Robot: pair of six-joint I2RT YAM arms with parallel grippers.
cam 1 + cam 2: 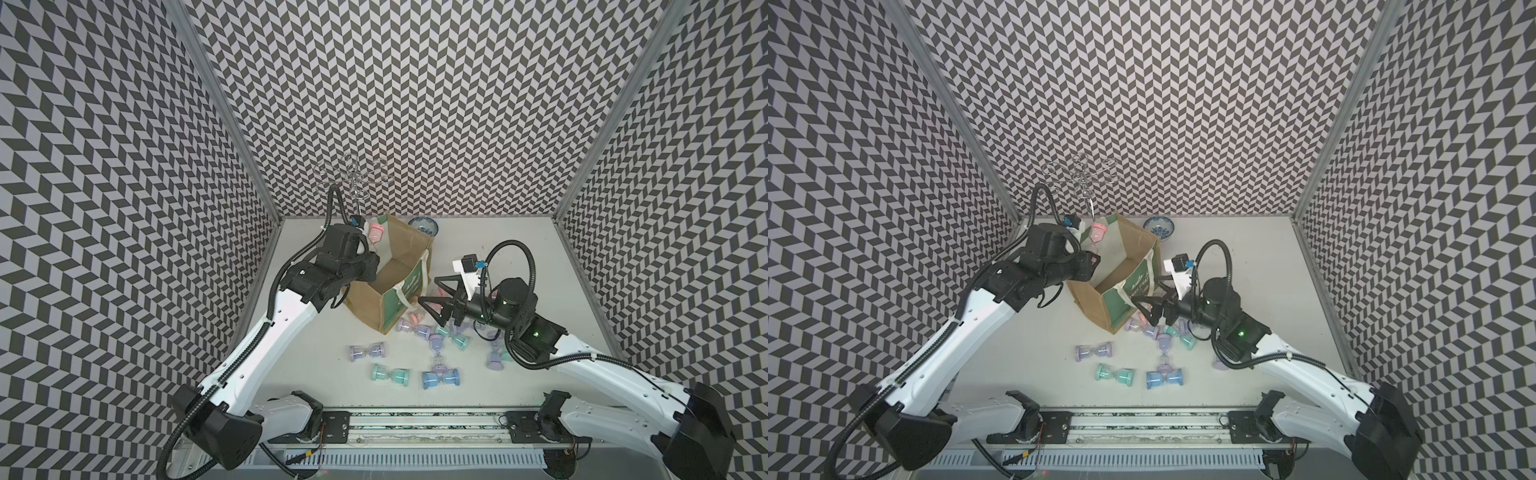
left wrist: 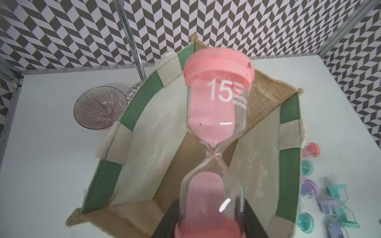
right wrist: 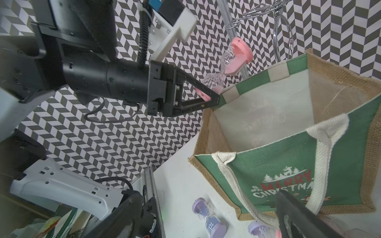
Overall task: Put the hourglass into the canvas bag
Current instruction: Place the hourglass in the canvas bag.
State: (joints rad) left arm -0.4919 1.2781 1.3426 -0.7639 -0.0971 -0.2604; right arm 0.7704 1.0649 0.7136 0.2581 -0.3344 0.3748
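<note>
Nearest us, on the white surface (image 1: 316, 374), a blue hourglass (image 1: 440, 379), a teal hourglass (image 1: 390, 375) and a purple hourglass (image 1: 368, 352) lie on their sides, well apart from the bag. A little farther in, a heap of hourglasses (image 1: 432, 334) crowds the bag's near corner. Above it we see the right pincer (image 1: 428, 289) with its jaws spread wide and its tips close to the green panel. Next comes the canvas bag (image 3: 288, 164), standing upright with its mouth open, a cream rope handle draped over the lettered panel, and white lining and a burlap floor showing inside. At its left rim the left pincer (image 2: 209, 223) is clamped on the bottom cap of the pink hourglass (image 2: 216, 115), which bears a white 15. We find this hourglass held in the air above the rim, tilted, its top cap leaning toward the bag's far corner, with pink sand in both bulbs; it is not inside the bag. Beyond, a striped bowl (image 2: 99, 109) sits just beside the bag's outer wall, and a blue-and-white bowl (image 1: 423, 226) rests behind the far corner. Farthest, a wire stand (image 1: 353, 174) rises against the chevron wall (image 1: 415, 104).
</note>
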